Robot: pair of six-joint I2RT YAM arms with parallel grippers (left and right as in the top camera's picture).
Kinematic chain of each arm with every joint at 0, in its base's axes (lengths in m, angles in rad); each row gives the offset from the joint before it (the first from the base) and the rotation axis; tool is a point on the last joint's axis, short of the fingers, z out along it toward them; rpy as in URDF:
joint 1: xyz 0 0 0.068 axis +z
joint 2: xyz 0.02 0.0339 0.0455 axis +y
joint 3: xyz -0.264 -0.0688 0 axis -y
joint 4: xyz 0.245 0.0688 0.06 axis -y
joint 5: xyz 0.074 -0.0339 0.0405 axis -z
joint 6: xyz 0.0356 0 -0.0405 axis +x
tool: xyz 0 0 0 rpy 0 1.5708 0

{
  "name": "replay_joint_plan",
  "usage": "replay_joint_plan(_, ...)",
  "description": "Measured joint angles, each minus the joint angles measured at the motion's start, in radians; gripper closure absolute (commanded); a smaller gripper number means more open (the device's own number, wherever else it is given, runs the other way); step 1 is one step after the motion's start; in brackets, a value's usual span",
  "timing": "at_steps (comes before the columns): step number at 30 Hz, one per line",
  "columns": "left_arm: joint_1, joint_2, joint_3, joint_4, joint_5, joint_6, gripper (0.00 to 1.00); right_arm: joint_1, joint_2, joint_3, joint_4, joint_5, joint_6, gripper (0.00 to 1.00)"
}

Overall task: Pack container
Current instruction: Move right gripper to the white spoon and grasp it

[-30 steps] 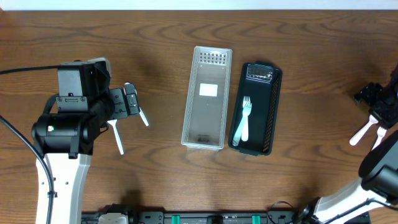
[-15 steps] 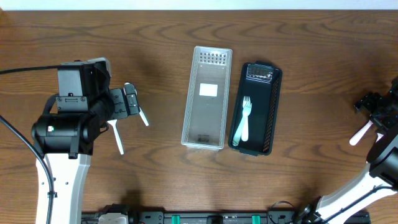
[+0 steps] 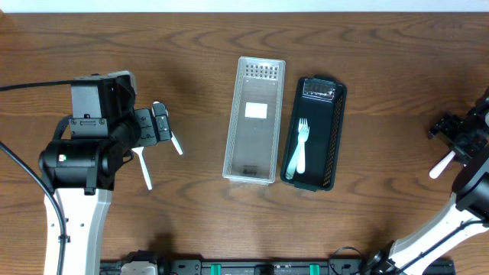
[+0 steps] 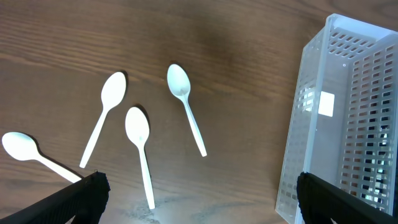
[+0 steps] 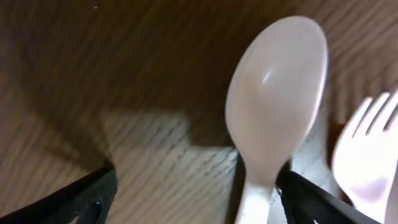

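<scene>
A clear slotted container [image 3: 254, 121] stands mid-table, beside a black container [image 3: 315, 134] that holds a white fork [image 3: 298, 149]. My left gripper [image 3: 161, 123] is open and empty above several white spoons; the left wrist view shows it [image 4: 202, 202] over the spoons [image 4: 186, 115] [image 4: 140, 152] [image 4: 102, 118], with the clear container [image 4: 348, 124] to their right. My right gripper [image 3: 454, 137] is at the far right edge, low over a white spoon [image 3: 442, 165]. In the right wrist view it [image 5: 199, 202] is open, with the spoon [image 5: 277, 106] lying between the fingers, close to the right one. A white fork [image 5: 367, 162] lies beside it.
A fourth spoon [image 4: 28, 152] lies at the left edge of the left wrist view. Two spoons [image 3: 145, 172] [image 3: 176, 143] show beside the left arm in the overhead view. The table is dark wood.
My right gripper has shifted slightly left and toward the front, down over the white utensils at the right edge. The left arm and both containers have not moved.
</scene>
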Motion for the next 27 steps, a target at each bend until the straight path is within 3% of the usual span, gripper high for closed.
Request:
replay_joint_plan(7,0.000,0.000,0.000,0.000,0.000,0.000,0.02,-0.001,0.001,0.000,0.000,-0.004,-0.007,0.15)
replay_joint_plan(16,0.000,0.000,0.000,0.000,0.000,0.000,0.02,-0.001,0.001,0.000,-0.023,-0.008,-0.020,0.52)
replay_joint_plan(18,0.000,0.000,0.000,0.000,0.000,0.000,0.02,-0.001,0.001,0.000,-0.024,-0.007,-0.020,0.55)
replay_joint_plan(23,0.000,0.000,0.000,0.000,0.000,0.000,0.02,-0.001,0.001,0.000,-0.027,-0.007,-0.021,0.75)
replay_joint_plan(27,0.000,0.000,0.000,0.000,0.000,0.000,0.02,-0.001,0.001,0.000,-0.030,-0.007,-0.023,0.79)
